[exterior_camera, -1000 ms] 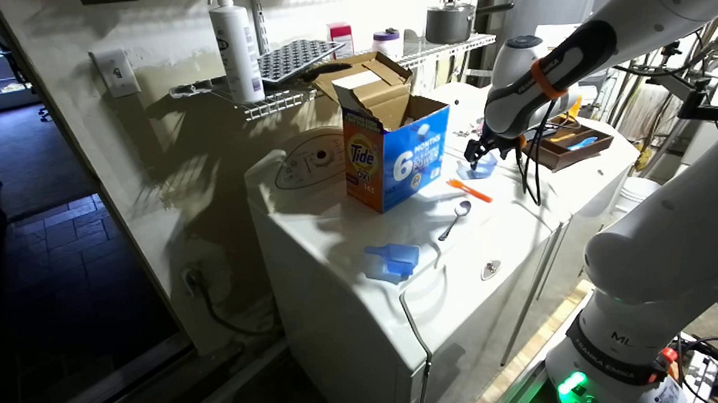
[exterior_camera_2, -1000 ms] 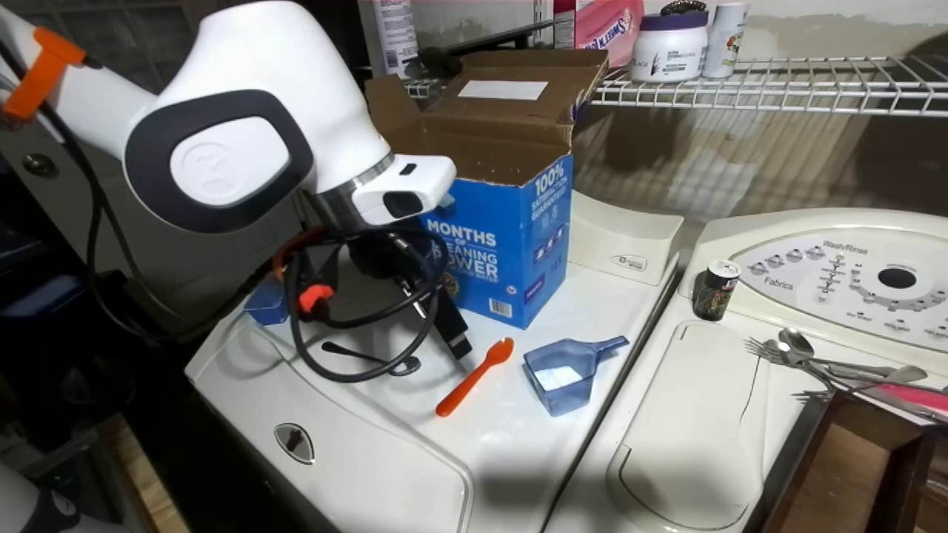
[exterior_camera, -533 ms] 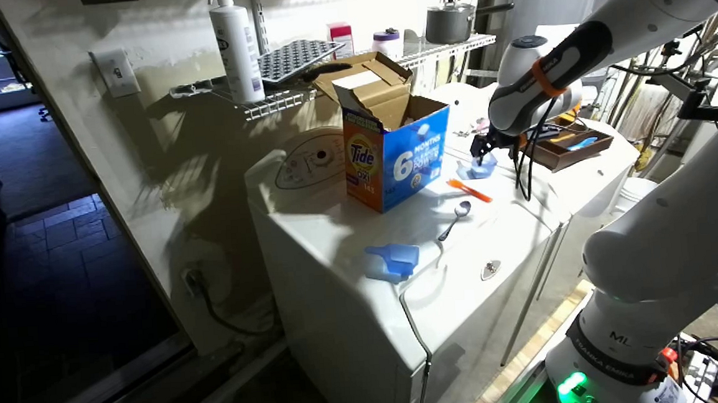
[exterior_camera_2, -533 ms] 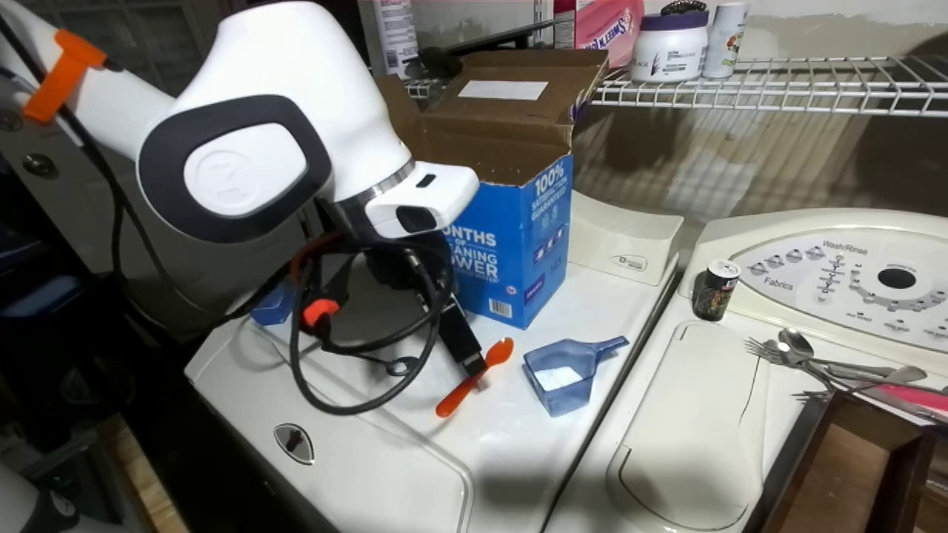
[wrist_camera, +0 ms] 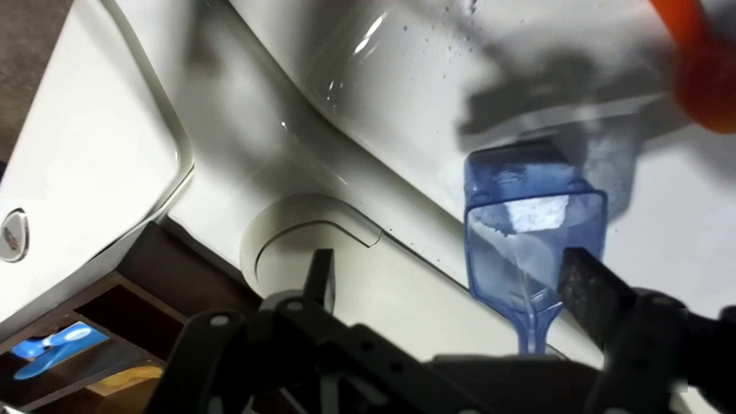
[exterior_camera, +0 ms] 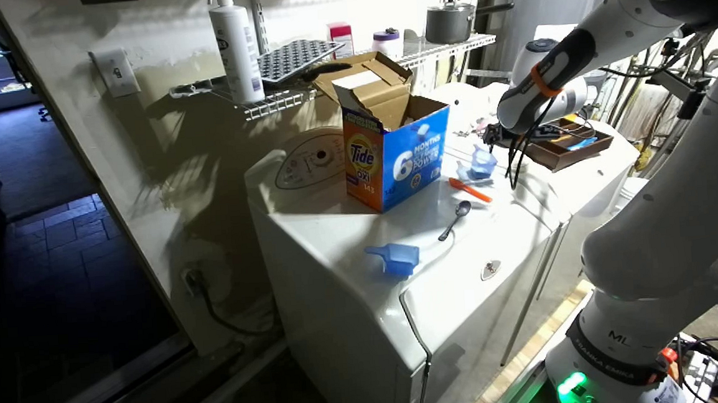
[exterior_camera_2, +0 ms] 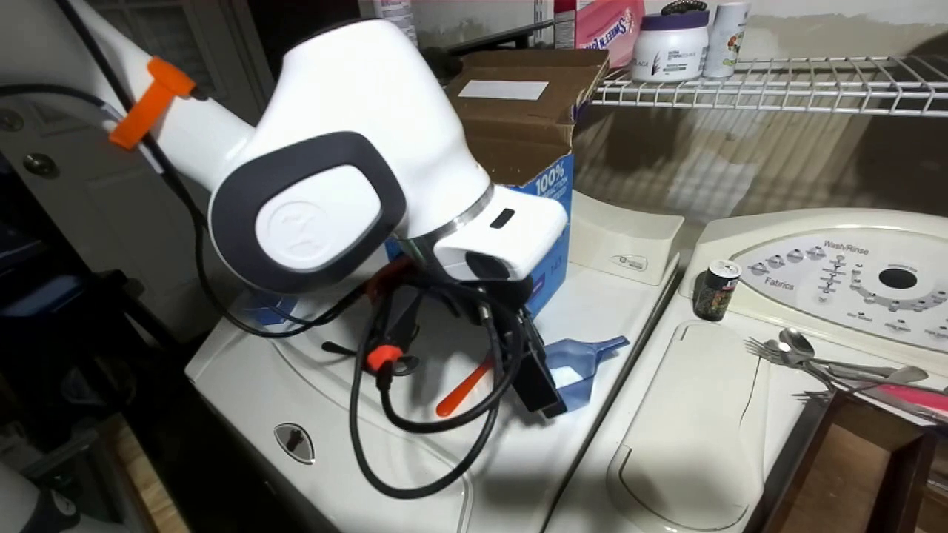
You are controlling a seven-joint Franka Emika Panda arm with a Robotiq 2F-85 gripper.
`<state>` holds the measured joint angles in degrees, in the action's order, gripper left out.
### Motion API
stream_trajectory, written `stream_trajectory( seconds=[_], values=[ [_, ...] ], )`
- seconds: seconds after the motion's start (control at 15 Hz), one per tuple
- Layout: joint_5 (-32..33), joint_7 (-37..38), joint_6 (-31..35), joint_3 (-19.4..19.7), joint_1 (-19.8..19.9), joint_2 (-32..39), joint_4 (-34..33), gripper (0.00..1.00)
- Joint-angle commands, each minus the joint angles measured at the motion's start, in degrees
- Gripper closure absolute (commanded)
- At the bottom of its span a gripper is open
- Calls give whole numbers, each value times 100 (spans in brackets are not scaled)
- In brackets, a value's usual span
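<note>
- Compared with half a second ago, the end effector (wrist_camera: 448, 270) has shifted, in an exterior view, from across the orange plastic spoon (exterior_camera_2: 463, 392) to the near edge of the translucent blue plastic scoop (wrist_camera: 529, 247); both utensils lie where they did.
- Released, jaws spread wide, the end effector grips nothing; whether it touches the scoop cannot be told.
- That scoop rests on the glossy white surface (exterior_camera_2: 511, 448), ahead of the end effector and off-centre toward one finger (wrist_camera: 592, 287), which overlaps its rim in the wrist view. White powder (exterior_camera_2: 566, 376) sits inside.
- Likeliest trouble: with the bowl off-centre, descending from here could land that finger on the rim, tipping the scoop and spilling powder.
- Below the end effector hangs a black cable loop (exterior_camera_2: 404, 494); a low sideways swing might drag the spoon.
</note>
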<state>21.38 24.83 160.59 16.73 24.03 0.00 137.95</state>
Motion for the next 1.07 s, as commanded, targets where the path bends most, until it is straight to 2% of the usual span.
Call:
stream_trajectory(
  seconds=[0.0,0.27,0.6,0.67,0.8,0.93,1.0],
  values=[
    [89,429,170,271,-125,609,-515,0],
    [-221,396,455,497,-365,1061,-812,0],
    [-1035,-29,657,483,-612,1278,-922,0],
    [-878,123,619,313,-454,1332,-979,0],
    [-823,139,598,317,-487,1401,-1025,0],
    [-785,163,574,331,-500,1454,-1074,8],
    [-1002,-8,572,571,-754,1506,-1095,10]
  ],
)
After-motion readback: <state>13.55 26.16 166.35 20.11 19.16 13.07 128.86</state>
